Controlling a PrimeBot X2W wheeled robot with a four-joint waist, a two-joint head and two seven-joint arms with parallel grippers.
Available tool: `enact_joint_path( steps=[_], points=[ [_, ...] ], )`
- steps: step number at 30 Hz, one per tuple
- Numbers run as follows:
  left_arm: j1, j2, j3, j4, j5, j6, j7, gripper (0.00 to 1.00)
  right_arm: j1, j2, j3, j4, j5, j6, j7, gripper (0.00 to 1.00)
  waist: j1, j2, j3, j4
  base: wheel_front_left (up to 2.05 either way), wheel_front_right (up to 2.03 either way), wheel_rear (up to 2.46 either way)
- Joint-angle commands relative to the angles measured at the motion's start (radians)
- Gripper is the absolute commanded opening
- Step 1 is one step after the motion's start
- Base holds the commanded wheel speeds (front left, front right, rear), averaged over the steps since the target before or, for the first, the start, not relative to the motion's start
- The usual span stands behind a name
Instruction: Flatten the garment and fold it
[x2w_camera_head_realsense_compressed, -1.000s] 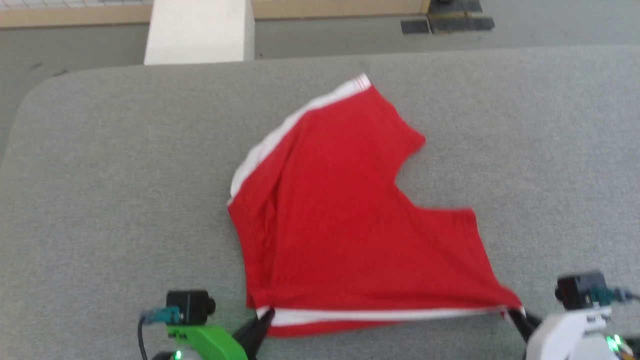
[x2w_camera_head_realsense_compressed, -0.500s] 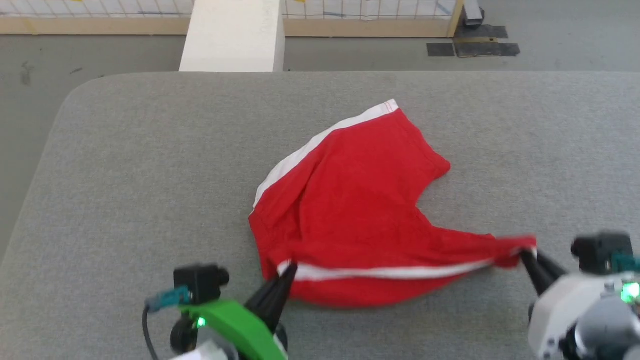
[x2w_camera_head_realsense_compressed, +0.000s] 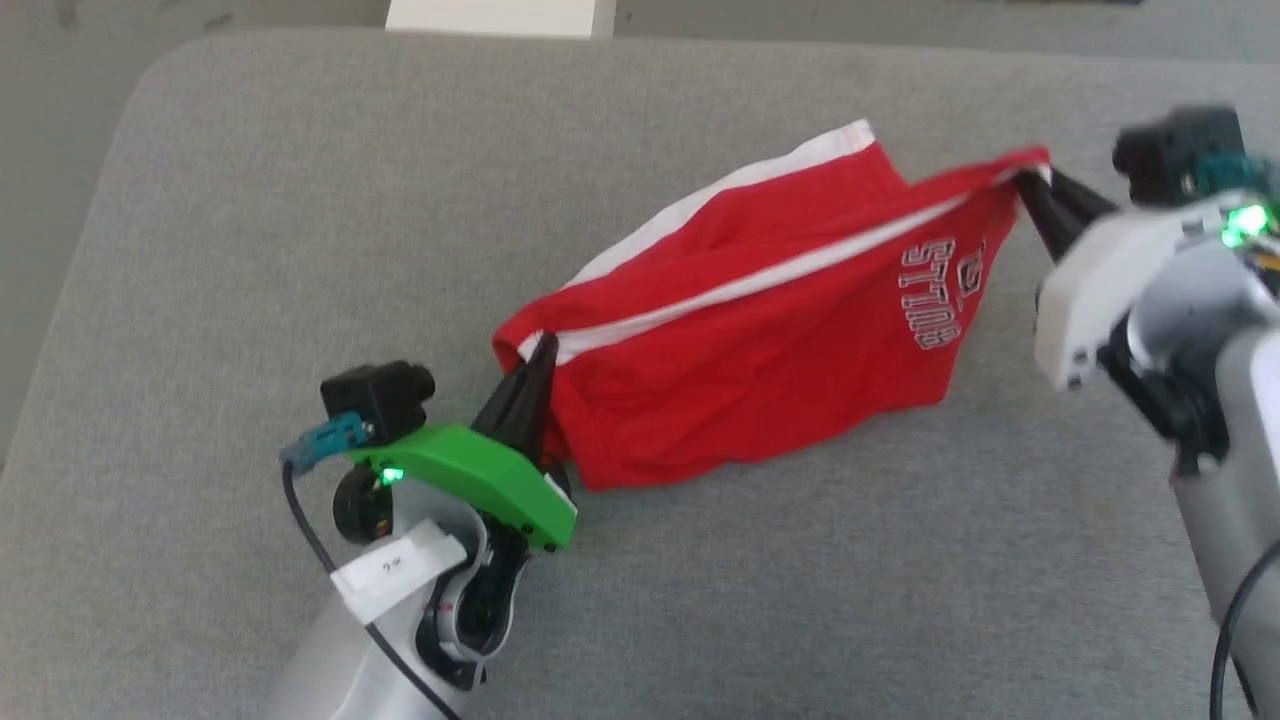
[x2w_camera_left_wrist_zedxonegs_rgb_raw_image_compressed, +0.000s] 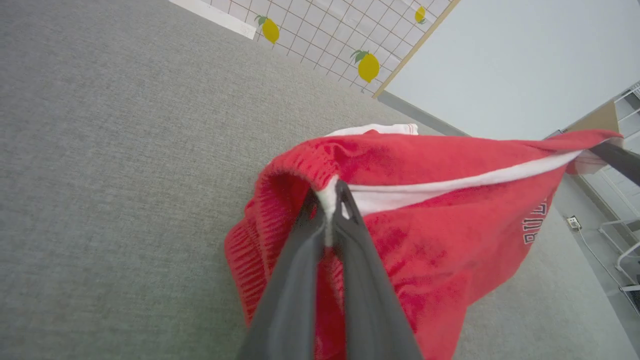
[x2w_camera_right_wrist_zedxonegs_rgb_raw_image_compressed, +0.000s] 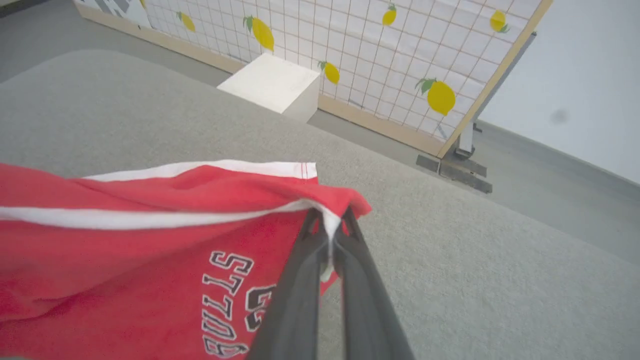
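Garment (x2w_camera_head_realsense_compressed: 750, 370) stretched diagonally, near-left to far-right (white band (x2w_camera_head_realsense_compressed: 760, 280) alongside).

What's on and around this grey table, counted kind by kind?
garment: 1
grippers: 2, left gripper and right gripper, both shut on the garment
white block: 1
lemon screen: 1
Total: 5

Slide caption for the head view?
Left gripper and right gripper, jaws shut on the garment's white band, stretch it taut.
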Motion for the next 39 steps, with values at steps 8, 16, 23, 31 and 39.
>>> enact_joint_path(
  steps=[8, 16, 23, 31, 39],
  points=[
    [-0.095, -0.032, -0.006, 0.071, 0.03, 0.008, -0.037, 0.0, -0.259, -0.036, 0.147, 0.246, 0.061, -0.002, 0.009, 0.0, 0.0, -0.0001, 0.17, 0.105, 0.0, 0.0, 0.0],
    [-0.128, -0.06, -0.033, 0.102, 0.034, 0.007, -0.052, 0.0, -0.424, -0.09, 0.286, 0.413, 0.127, -0.002, 0.107, 0.0, 0.0, -0.0001, 0.221, 0.17, 0.0, 0.0, 0.0],
    [-0.134, -0.071, -0.071, 0.128, 0.025, -0.007, -0.022, 0.0, -0.485, -0.109, 0.359, 0.512, 0.209, -0.002, 0.275, 0.0, 0.0, -0.0001, 0.223, 0.195, 0.0, 0.0, 0.0],
    [-0.136, -0.064, -0.08, 0.128, 0.034, -0.025, -0.053, 1.0, -0.464, -0.11, 0.345, 0.503, 0.246, -0.002, 0.215, 1.0, 0.0, -0.0001, 0.165, 0.167, 0.0, 0.0, 0.0],
    [-0.072, -0.016, -0.084, 0.097, 0.058, -0.017, -0.084, 1.0, -0.313, -0.124, 0.291, 0.444, 0.278, -0.002, 0.009, 1.0, 0.0, -0.0001, 0.038, 0.11, 0.0, 0.0, 0.0]
  ],
)
